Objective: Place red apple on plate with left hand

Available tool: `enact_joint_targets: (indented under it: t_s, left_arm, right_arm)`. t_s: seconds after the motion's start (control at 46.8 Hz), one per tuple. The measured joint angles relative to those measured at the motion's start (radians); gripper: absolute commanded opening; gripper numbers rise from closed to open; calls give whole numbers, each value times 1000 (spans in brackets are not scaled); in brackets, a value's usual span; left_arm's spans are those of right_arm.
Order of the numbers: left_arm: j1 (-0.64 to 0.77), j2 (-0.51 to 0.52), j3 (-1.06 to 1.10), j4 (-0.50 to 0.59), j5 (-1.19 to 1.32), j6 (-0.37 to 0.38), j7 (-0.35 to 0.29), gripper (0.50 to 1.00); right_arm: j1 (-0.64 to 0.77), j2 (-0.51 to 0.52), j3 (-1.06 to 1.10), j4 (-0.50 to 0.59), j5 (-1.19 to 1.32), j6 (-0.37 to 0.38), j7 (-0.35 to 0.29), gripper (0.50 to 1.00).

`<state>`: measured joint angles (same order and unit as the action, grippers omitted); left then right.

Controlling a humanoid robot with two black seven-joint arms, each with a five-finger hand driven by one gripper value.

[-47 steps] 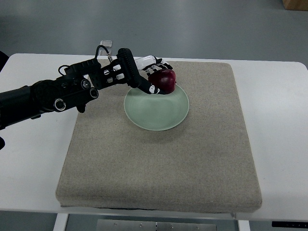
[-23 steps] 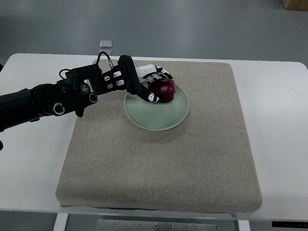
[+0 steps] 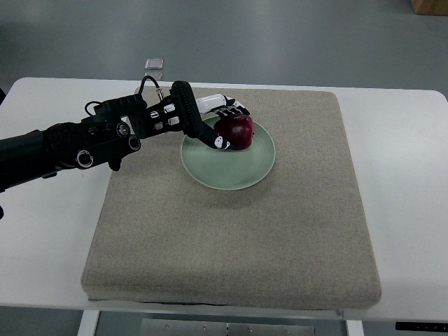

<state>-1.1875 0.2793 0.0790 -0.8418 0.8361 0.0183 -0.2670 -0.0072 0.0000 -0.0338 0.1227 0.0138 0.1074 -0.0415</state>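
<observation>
The red apple (image 3: pixel 236 131) sits in my left hand (image 3: pixel 210 120), over the far part of the green plate (image 3: pixel 238 168). My fingers (image 3: pixel 222 108) curl around its far side and my thumb (image 3: pixel 211 138) presses the near side, so I hold it tight. I cannot tell if it touches the plate. The plate lies on a tan mat (image 3: pixel 280 238) on the white table (image 3: pixel 406 161). My arm (image 3: pixel 63 147) comes in from the left.
</observation>
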Motion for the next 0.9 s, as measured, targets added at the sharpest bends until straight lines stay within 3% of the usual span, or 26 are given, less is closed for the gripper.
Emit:
enact_joint_targets:
  t_s: [0.427,0.897]
  left_arm:
    - [5,-1,-2,20,-3,1,0,964]
    - [5,0,-20,242,-25,15,-1,964]
  right_arm:
    - [0,0,0,0,0,0,0,932]
    - [0,0,0,0,0,0,0,930]
